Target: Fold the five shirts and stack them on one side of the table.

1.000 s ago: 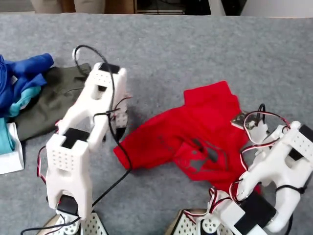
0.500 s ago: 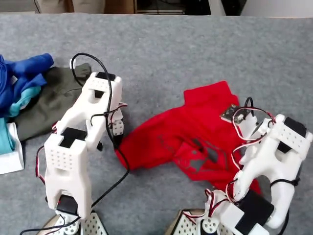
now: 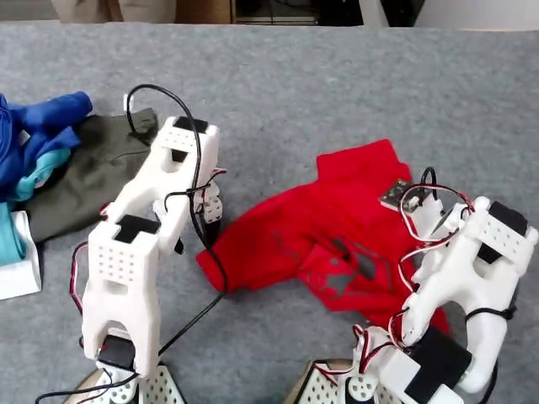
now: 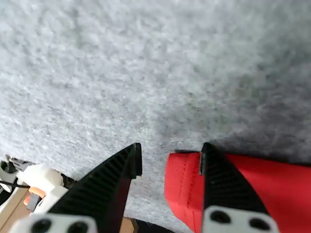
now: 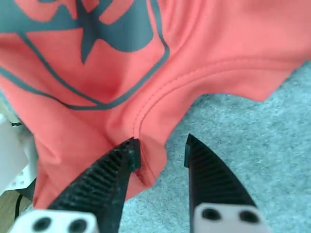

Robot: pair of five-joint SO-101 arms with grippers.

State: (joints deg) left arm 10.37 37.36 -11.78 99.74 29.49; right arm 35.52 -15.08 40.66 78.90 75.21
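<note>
A crumpled red shirt point(image 3: 337, 227) with a dark print lies on the grey table, right of centre. My left gripper point(image 3: 205, 220) hangs just above the table at the shirt's left corner. In the left wrist view it point(image 4: 170, 155) is open, with the red corner point(image 4: 187, 187) low between its fingers and against one of them. My right gripper point(image 3: 418, 220) is over the shirt's right edge. Its wrist view shows it point(image 5: 160, 145) open, the fingers straddling a curved hem of the red shirt point(image 5: 97, 73).
A heap of unfolded shirts lies at the left edge: a blue one point(image 3: 42, 126), a dark olive one point(image 3: 93, 172), a teal one point(image 3: 10, 236) and a white piece point(image 3: 21, 273). Bare grey felt point(image 3: 337, 84) stretches across the far half of the table.
The right arm shifted slightly over the shirt's right edge, then held still. The left arm shifted slightly back and forth near the shirt's left corner. The shirt has barely moved.
</note>
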